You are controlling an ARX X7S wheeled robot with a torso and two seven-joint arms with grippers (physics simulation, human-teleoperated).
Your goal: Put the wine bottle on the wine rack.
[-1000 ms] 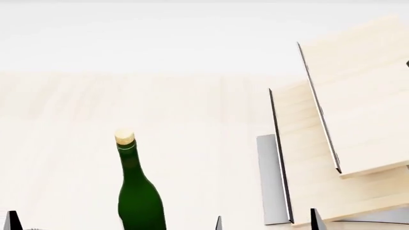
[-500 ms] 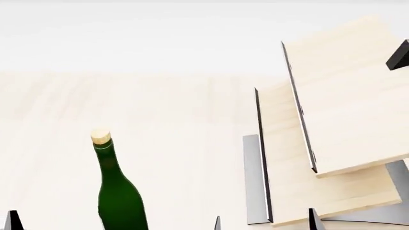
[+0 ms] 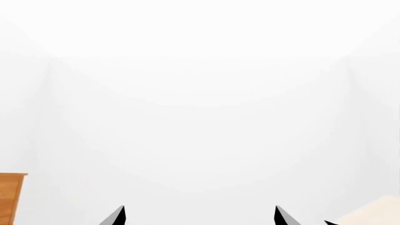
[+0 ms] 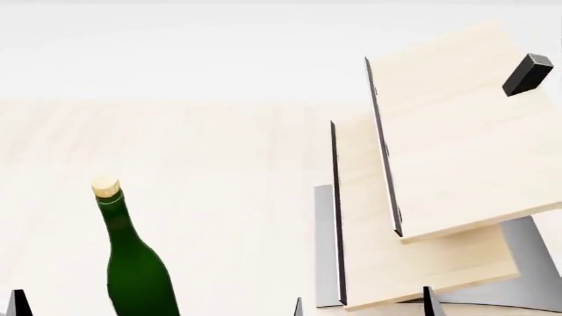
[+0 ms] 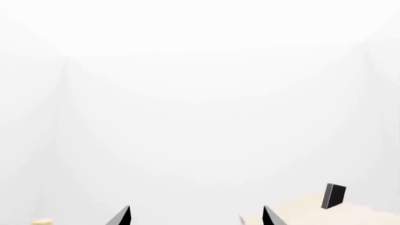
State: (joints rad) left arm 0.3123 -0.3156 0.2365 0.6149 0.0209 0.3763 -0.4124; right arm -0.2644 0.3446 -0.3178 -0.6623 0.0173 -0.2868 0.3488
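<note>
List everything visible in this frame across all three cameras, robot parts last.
wine bottle: 1, dark green with tan cork, upright on the table, left of the rack
wine rack: 1, pale-wood slanted boards, black edge bars and peg, grey base, table's right side
table: 1, pale wood
cabinet: 1, brown, only an edge in the left wrist view
left gripper: black fingertips apart, empty
right gripper: black fingertips apart, empty

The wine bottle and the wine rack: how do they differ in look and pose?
The wine bottle is dark-green glass, slim and round; the wine rack is flat pale-wood boards with black edge bars. The bottle stands upright, while the rack's boards are slanted. The bottle is left, the rack right. Both rest on the light wooden table.
</note>
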